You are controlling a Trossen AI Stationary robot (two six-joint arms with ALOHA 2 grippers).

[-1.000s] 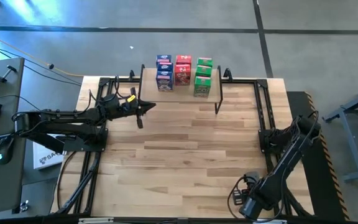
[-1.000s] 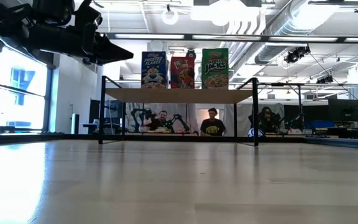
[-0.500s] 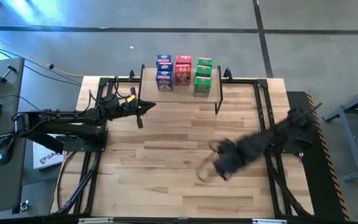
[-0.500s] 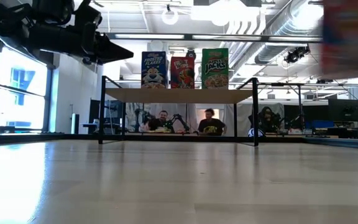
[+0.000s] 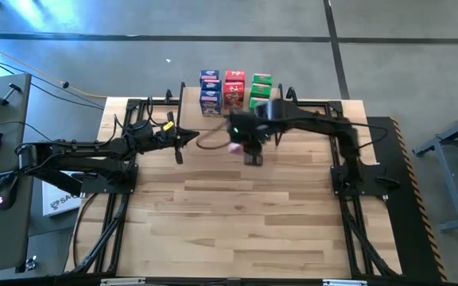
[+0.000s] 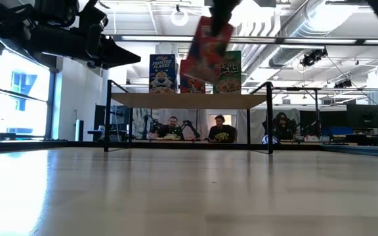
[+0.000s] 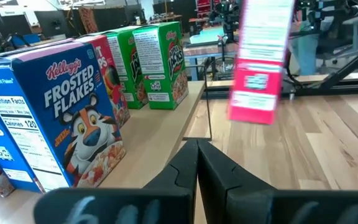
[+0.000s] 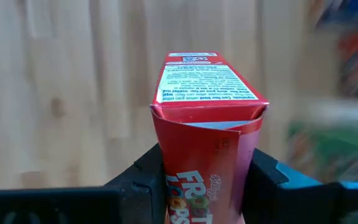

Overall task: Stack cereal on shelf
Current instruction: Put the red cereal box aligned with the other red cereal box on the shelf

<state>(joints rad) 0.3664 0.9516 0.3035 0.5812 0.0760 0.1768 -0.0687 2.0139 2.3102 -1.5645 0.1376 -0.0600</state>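
The right gripper (image 5: 247, 145) is clamped on a red cereal box (image 6: 210, 49), its two fingers (image 8: 143, 175) pressing the box's broad faces in the right wrist view, where the box (image 8: 207, 124) stands with its printed end flap facing the camera. In the high view this gripper hangs above the table (image 5: 237, 230) just in front of the shelf (image 5: 230, 121), the arm reaching across from the right. In the low view the held box is tilted and raised above the level of the shelf top (image 6: 189, 100), in front of the boxes standing there. On the shelf stand blue boxes (image 5: 209, 92) at the left, red boxes (image 5: 234, 89) in the middle and green boxes (image 5: 258, 94) at the right, side by side and close together. The left gripper (image 5: 188, 137) waits with its fingers pressed together, hovering near the shelf's left front corner, pointed along the shelf; its own view shows the blue box (image 7: 61, 112) nearest it
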